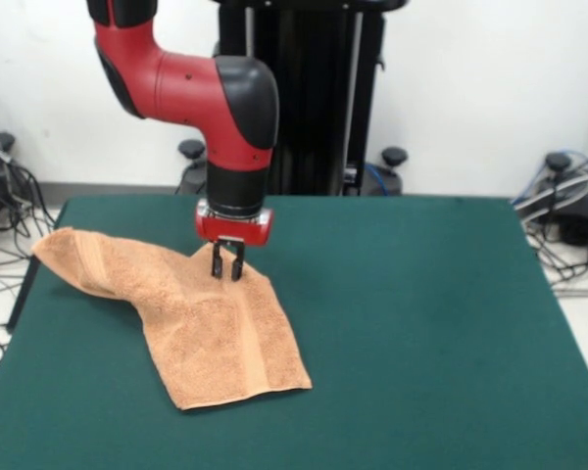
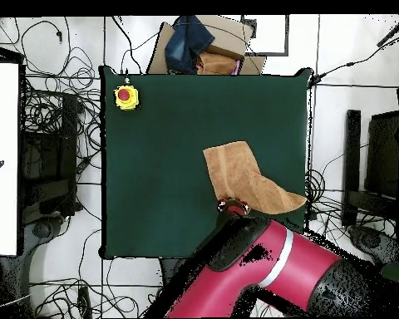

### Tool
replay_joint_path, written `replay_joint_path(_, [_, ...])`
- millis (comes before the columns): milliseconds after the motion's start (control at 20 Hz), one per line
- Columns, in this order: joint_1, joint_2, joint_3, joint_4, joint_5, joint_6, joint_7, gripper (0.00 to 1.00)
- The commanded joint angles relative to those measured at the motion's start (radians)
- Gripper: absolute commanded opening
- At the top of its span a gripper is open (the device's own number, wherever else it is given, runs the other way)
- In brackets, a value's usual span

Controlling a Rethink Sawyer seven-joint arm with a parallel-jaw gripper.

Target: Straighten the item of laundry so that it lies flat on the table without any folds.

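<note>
Risk: my end effector (image 1: 227, 264) seems to pinch only a thin ridge of the towel (image 1: 201, 318), so I judge the cloth could slip free as soon as I pull, because terry pile gives little to hold.
Second risk: a pull in the wrong direction could drag the whole towel across the worktop (image 1: 421, 323) without opening the fold, since nothing pins the other end (the corner nearest the worktop's edge already sits close to it).
End effector state: my two dark fingers stand close together with their tips down at the towel's far edge; I read them as closed on a raised peak of cloth, though the contact itself is small in the front view.
Towel position: it lies bent on the worktop, one part running toward the corner at the picture's left, the other toward the camera.
Towel relative to end effector: the cloth spreads out below my tips, toward the camera and to both sides.
Overhead check: the towel (image 2: 244, 176) lies beside my wrist.
</note>
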Motion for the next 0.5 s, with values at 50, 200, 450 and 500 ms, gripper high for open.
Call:
replay_joint_path(50, [0.026, 0.104, 0.014, -0.122, 0.044, -0.080, 0.161, 1.00])
replay_joint_path(200, [0.044, 0.105, -0.008, -0.123, 0.060, -0.110, 0.163, 1.00])
replay_joint_path(450, [0.056, 0.090, -0.012, -0.133, 0.057, -0.087, 0.149, 1.00])
replay_joint_path(500, [0.054, 0.100, -0.011, -0.136, 0.057, -0.093, 0.151, 1.00])
